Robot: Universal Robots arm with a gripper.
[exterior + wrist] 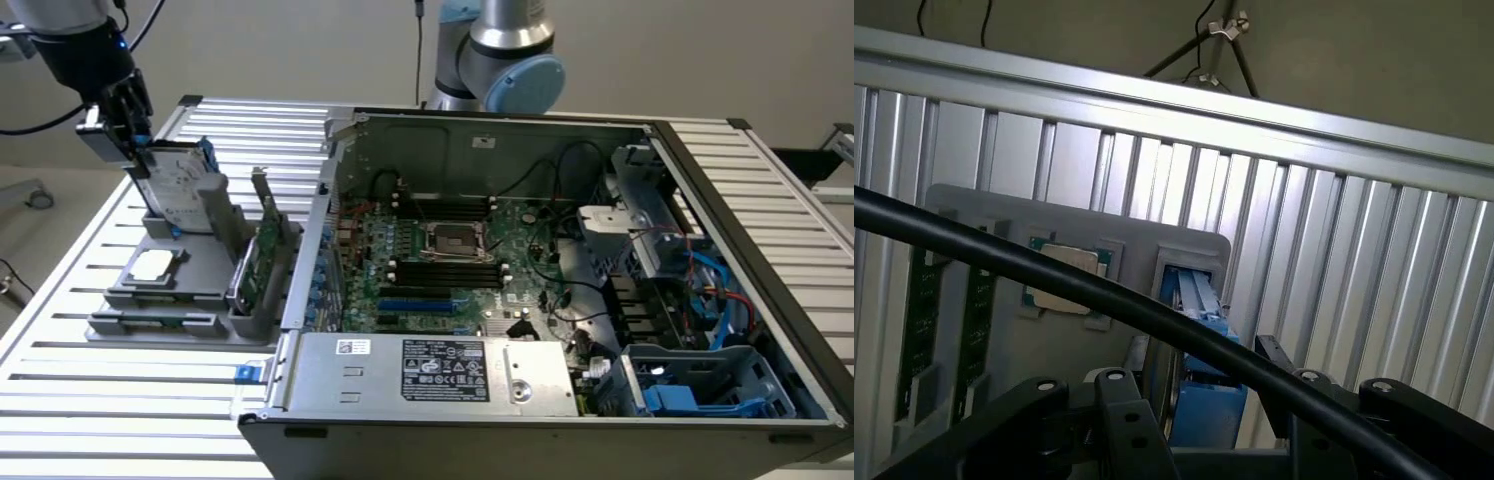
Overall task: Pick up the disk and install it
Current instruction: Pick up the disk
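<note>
Exterior view puts the gripper (132, 150) at the far corner on that view's left, right at the top edge of the disk (179, 185). The disk stands upright on its edge in a slot of the grey parts holder (200, 296), outside the open computer case (481, 140). The jaws stand wide apart and, as far as we can judge, nothing is clamped between them. From the wrist view we look down along the disk's thin edge, its blue carrier rail (1199, 320) uppermost, with the black finger links spread to either side and a black cable (1004, 258) crossing in front. A processor chip (1074, 258) lies in the holder just beside the slot, and a green circuit card (260, 245) stands near the disk. For a good grasp we would centre the jaws over the disk's thickness, keep them square to its flat faces, and reach deep enough for both fingers to bear on the metal body rather than the plastic rails, clear of the card.
</note>
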